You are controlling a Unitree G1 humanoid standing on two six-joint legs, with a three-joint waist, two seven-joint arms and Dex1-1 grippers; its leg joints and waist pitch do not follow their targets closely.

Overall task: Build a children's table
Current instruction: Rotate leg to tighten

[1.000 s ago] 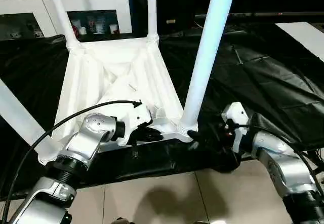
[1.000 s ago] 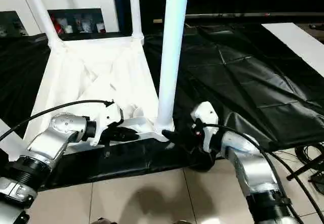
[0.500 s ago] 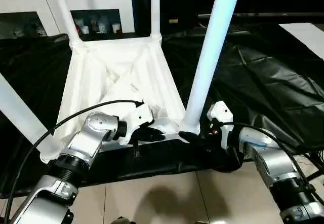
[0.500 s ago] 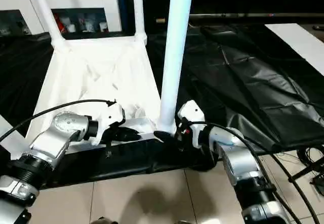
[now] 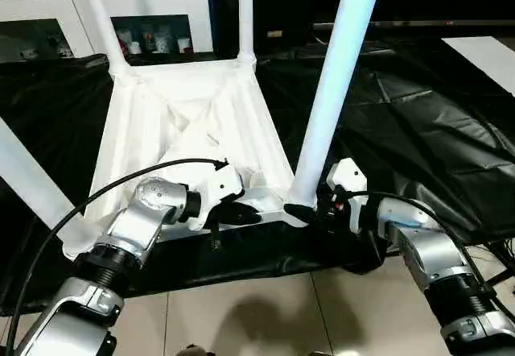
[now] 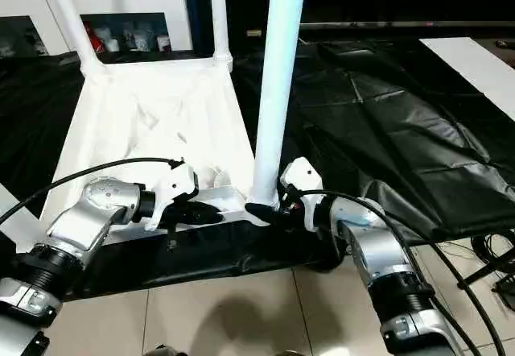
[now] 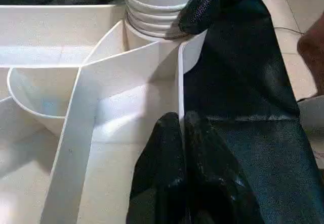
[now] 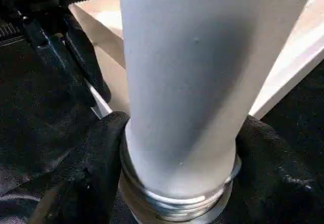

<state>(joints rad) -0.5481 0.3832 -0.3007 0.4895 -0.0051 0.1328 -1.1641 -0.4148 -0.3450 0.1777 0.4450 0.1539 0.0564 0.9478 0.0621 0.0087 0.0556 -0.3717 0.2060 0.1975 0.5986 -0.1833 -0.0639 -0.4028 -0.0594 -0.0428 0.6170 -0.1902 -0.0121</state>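
The white tabletop (image 5: 161, 122) lies upside down on black cloth, ribs up. Four white legs stand in its corner sockets. The near right leg (image 5: 334, 90) rises tall beside my right arm. My left gripper (image 5: 241, 213) is shut on the tabletop's near rim (image 7: 179, 82), one finger on each side of the thin wall. My right gripper (image 5: 302, 211) is at the foot of the near right leg (image 8: 187, 82), just above the socket. Its black fingers (image 8: 104, 148) press on both sides of the tube.
Black cloth (image 5: 418, 114) covers a work table under and to the right of the tabletop. Its front edge hangs above bare tiles (image 5: 265, 308) by my arms. A white cabinet with glass doors (image 5: 48, 18) stands behind. A white panel (image 5: 483, 54) lies at the far right.
My right gripper has moved left to the foot of the near right leg and drawn its fingers in around it. The left gripper keeps its hold on the rim.
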